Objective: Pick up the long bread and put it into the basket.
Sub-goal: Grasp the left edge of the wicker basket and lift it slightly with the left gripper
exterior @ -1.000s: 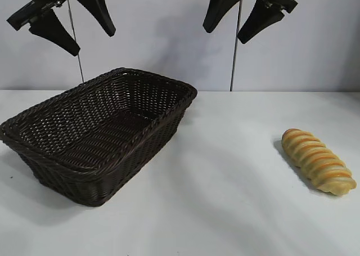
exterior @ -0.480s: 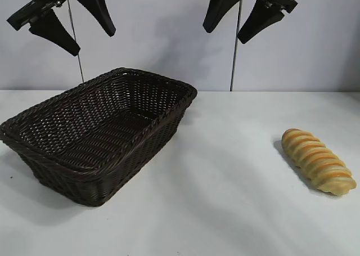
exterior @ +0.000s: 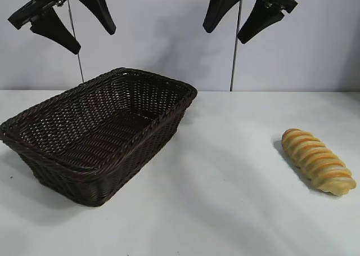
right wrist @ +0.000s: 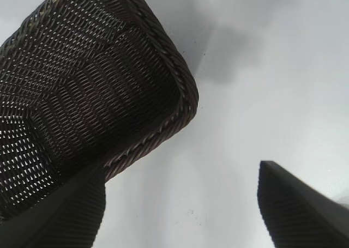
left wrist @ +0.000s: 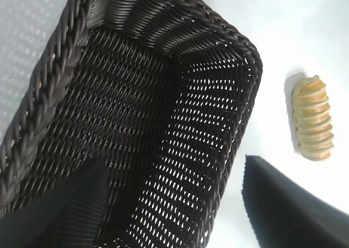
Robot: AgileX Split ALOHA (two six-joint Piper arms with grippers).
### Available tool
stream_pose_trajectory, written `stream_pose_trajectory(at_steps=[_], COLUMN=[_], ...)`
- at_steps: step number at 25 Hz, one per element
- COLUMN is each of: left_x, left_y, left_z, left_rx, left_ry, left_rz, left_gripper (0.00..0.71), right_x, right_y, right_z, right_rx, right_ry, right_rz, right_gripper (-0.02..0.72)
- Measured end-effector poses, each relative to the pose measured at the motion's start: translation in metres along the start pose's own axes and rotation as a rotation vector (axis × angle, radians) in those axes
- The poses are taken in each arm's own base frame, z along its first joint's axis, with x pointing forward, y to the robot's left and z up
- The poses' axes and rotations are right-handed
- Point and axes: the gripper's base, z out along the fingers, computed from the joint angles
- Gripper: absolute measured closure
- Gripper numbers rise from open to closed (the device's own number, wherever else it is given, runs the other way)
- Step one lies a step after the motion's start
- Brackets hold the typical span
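One basket [exterior: 95,133] sits on the white table [exterior: 225,211]: a large rectangular tub of dark brown woven wicker, with a thick braided rim and sides that slope inward toward a flat, tightly woven floor. Light shows through small gaps in the weave along its walls in the left wrist view [left wrist: 163,122]. Nothing lies inside it.

One long bread [exterior: 318,161] lies on the table well to the right of the basket, apart from it. It is an elongated golden-yellow loaf, rounded at both ends, crossed by diagonal ridged segments with orange-brown stripes, and far smaller than the basket. The left wrist view [left wrist: 312,118] shows it beyond the basket's far corner.

Two grippers hang high above the table, each with a pair of smooth black tapered fingers. The left gripper [exterior: 67,21] is above the basket's left half, tilted downward, its fingers spread wide and holding nothing. The right gripper [exterior: 239,15] is above and just right of the basket's back corner, also angled down, fingers spread wide and empty.
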Motion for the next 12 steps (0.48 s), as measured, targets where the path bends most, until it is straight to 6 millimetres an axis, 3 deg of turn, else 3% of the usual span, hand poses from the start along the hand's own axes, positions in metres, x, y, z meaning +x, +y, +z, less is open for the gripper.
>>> stream_pose_trajectory(at_steps=[12], left_x=[0.0022], left_y=[-0.0001], left_z=[0.0000], left_rx=[0.001], left_ry=[0.024], left_rz=[-0.015], left_gripper=[0.199], right_x=[0.0000], right_y=[-0.0001], right_z=[0.0000], right_rx=[0.001], right_ry=[0.000], right_rz=[0.000], right_gripper=[0.146])
